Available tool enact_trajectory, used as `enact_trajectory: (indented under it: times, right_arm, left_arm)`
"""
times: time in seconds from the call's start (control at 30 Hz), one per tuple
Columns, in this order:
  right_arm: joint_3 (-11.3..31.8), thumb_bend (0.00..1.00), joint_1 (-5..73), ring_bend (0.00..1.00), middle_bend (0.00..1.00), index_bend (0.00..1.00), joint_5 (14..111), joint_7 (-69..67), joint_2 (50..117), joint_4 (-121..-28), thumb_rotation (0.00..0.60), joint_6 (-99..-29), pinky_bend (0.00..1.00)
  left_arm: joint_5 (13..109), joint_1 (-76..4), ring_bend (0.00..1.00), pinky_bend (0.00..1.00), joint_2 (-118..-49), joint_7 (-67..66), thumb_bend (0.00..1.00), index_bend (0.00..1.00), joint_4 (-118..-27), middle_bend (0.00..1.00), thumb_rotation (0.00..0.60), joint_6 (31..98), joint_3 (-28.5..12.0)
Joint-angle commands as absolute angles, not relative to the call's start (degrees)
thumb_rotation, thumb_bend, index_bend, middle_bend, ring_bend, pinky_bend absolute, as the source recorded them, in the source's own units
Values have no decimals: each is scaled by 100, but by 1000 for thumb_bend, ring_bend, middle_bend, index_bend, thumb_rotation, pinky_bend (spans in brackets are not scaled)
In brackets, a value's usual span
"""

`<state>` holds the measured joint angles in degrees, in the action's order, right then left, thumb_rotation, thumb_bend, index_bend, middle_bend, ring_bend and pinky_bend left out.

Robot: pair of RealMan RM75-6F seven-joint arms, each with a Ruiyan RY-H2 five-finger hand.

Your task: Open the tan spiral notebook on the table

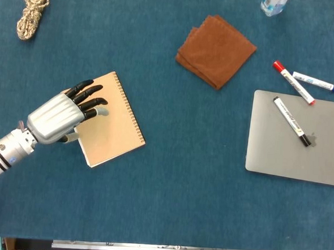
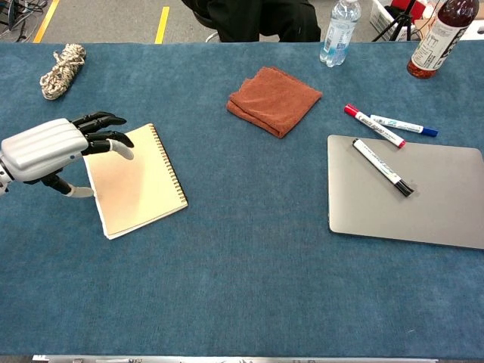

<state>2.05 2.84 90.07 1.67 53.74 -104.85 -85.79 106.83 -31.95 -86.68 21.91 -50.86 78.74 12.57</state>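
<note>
Our fingers (image 1: 85,95) are spread and gripping nothing; the left hand (image 1: 57,115) hovers over the free-edge side of the tan spiral notebook (image 1: 111,121), and from the chest view it seems raised above the cover (image 2: 140,181), not touching it. The right hand is in neither view.

The notebook lies closed and flat on the blue table (image 1: 169,176), toward our left, turned at an angle. Its wire spiral (image 1: 130,108) runs along the edge facing the middle of the table, so the opening edge (image 2: 94,187) is the one under and beside our hand.

We judge the notebook light and thin: a stiff card cover over a block of paper. Being light, it will likely slide on the cloth instead of opening if we push sideways. The cover lies almost flush, so there is little lip to catch. We judge the best hold to be the free edge or the near corner (image 1: 91,164), away from the spiral: slip a fingertip under the cover alone, pinch it with the thumb, and swing it over the wire. The risk is lifting several pages, or the whole book, with the cover.

Elsewhere lie a brown cloth (image 1: 216,50), a grey laptop (image 1: 302,142) with a marker (image 1: 291,121) on it, and a rope (image 1: 31,10).
</note>
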Motion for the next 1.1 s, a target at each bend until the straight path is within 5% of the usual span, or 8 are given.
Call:
enact_trajectory:
  times: [0.03,0.53,1.1]
  right_arm:
    - [203,130,284,205,370,326,9003,190,5371,-10503,600,-8578,274]
    - [200,130,278,206,370,326,8965,323,5371,-10591,600,-8574,274]
    - [197,131,252,206,370,326,8941,370,5349,-10628,600,-8601,274]
  left_arm:
    - [10744,-3048,13,0,-8950,2442,96,258,-4584,198,600,8053,1323]
    - [10683,-2876,13,0,-9534,2931,96,262,-3348,196,600,8127,1390]
    - [10581,-2913,13,0,-9779,3182,96,263,-3062,190,600,7966,1404]
